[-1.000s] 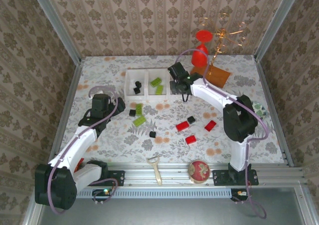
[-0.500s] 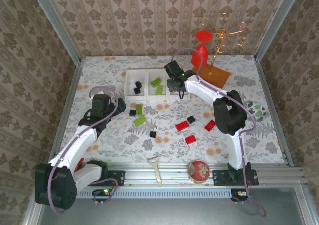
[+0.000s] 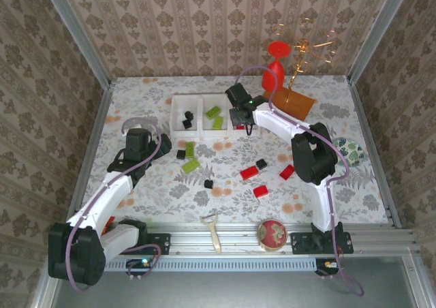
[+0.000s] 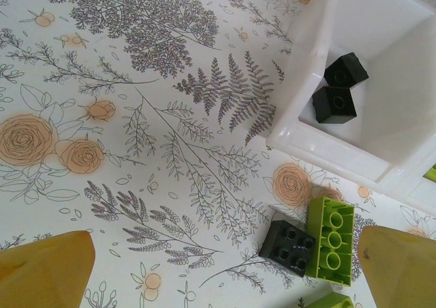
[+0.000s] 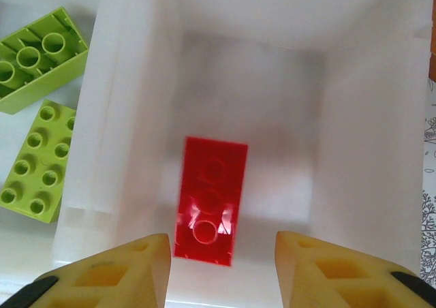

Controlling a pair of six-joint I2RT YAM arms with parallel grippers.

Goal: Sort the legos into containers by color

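Top external: we see the containers (image 3: 201,101), three white bins in a row, at 12 o'clock from the table (image 3: 136,102) centre. The left bin (image 3: 180,107) has two black bricks (image 3: 187,121). The middle bin (image 3: 206,126) has two lime bricks (image 3: 216,117). The right gripper (image 3: 239,122) hangs over the row's 3 o'clock end.

Right wrist: the right bin (image 5: 361,151) holds one red brick (image 5: 210,199), studs down, long axis 12 to 6. The gripper's fingers are partly spread, wider than the brick. There is a clear gap on the 3 o'clock side. The 9 o'clock finger hangs well above the brick, and doesn't touch it. Nothing is gripped.

Left wrist: the left gripper (image 4: 221,274) is spread fully, holds nothing and hangs over the table. The left bin with its black pair sits at 2 o'clock. At 5 o'clock, outside the bin, a loose black brick (image 4: 287,243) lies side by side with a loose lime brick (image 4: 330,240), touching.

Top external again: more legos lie loose on the table at 5 to 6 o'clock from the bins. These include three loose red bricks (image 3: 248,173), a small black cube (image 3: 208,183) and another black piece (image 3: 261,163).
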